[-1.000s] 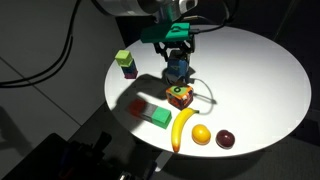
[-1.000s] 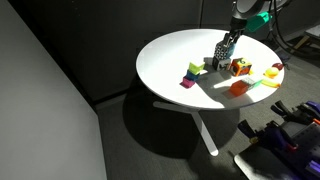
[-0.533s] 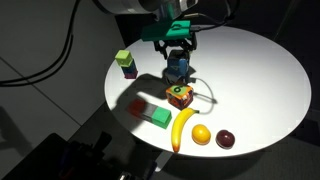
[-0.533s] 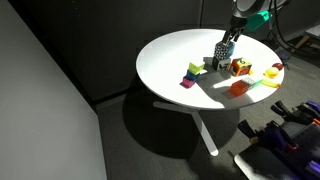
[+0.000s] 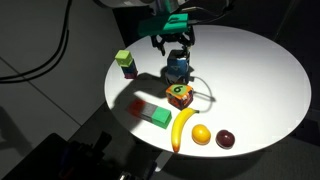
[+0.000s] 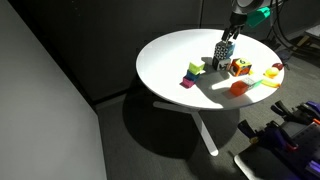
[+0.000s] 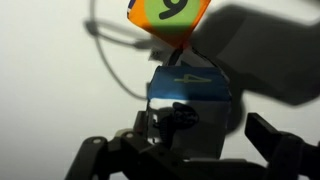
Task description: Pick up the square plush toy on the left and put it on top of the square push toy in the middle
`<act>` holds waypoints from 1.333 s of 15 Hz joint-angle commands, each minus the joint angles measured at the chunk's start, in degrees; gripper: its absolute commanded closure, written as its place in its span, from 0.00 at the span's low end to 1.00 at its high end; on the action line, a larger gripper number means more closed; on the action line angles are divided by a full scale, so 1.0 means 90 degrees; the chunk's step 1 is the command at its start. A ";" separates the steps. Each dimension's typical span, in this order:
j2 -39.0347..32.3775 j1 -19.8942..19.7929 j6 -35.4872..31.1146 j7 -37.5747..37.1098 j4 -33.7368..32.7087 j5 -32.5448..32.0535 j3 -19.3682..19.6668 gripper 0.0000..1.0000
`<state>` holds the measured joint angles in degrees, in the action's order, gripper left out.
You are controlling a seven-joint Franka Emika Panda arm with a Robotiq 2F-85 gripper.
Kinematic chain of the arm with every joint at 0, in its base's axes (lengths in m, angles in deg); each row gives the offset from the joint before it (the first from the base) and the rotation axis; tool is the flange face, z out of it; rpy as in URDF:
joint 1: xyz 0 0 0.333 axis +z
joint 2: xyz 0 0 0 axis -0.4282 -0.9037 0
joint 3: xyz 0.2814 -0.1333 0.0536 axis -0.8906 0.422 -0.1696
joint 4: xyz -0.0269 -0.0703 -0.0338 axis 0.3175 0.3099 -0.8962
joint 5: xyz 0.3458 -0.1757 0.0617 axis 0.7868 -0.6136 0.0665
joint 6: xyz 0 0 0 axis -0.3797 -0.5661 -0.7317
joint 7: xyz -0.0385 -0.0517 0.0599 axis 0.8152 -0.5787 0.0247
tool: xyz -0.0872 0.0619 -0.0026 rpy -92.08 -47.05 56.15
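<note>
Blue plush cube (image 5: 178, 67): stands toward the far middle of the round white table (image 5: 255, 70), directly under the gripper. In the wrist view one side face (image 7: 190, 92) is blue with a yellowish mark like a 4.
What lies under it: in both exterior views the blue shape looks tall (image 6: 221, 52), as it sits on a second cube.
Gripper (image 5: 174, 44): released, its jaws spread wide. It hangs just above the blue cube without touching it. In the wrist view the two dark fingers (image 7: 272, 138) stand on either side of the cube with a clear gap only on the right.
Orange cube (image 5: 180, 96): just beside the blue cube on its near side. It is many-coloured, and the wrist view shows an orange face (image 7: 168, 12) with a 9.
Cable (image 5: 205, 93): a thin dark loop lies on the table to the right of the orange cube.
Block stack (image 5: 125, 63): a green block on a blue one on a pink one, well apart at the far left edge.
Flat green block (image 5: 157, 117): near and left of the orange cube.
Banana (image 5: 182, 128): at the near edge, curved, just right of the flat green block.
Orange fruit (image 5: 201, 134): right beside the banana.
Dark plum (image 5: 226, 139): just right of the orange fruit.
</note>
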<state>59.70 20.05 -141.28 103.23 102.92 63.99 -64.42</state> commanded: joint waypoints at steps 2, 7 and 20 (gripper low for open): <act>0.0362 0.0113 0.0674 -0.0091 0.0065 -0.0084 0.0033 0.00; 0.0662 0.0330 0.1446 -0.0556 0.0147 -0.0462 0.0165 0.00; 0.1667 0.0374 0.3321 -0.0071 0.0546 -0.0104 -0.0144 0.00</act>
<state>71.08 23.16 -114.41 100.14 106.05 61.16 -65.42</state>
